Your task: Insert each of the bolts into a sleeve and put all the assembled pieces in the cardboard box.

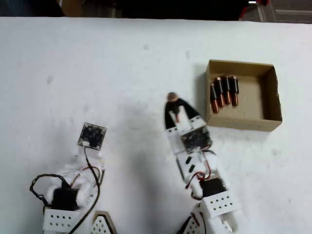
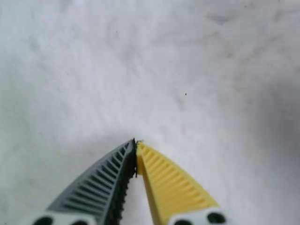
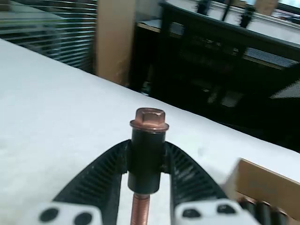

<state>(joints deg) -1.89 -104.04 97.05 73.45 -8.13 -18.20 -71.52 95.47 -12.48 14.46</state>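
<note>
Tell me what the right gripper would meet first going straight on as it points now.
Nothing, as far as I can see: ahead of the right gripper lies bare table; the cardboard box sits off to one side.

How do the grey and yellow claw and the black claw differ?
The left gripper, grey and yellow, is empty; the black right gripper clamps a black sleeve holding a copper bolt. The left faces bare white table; the right sits near the cardboard box. Both are shut.
</note>
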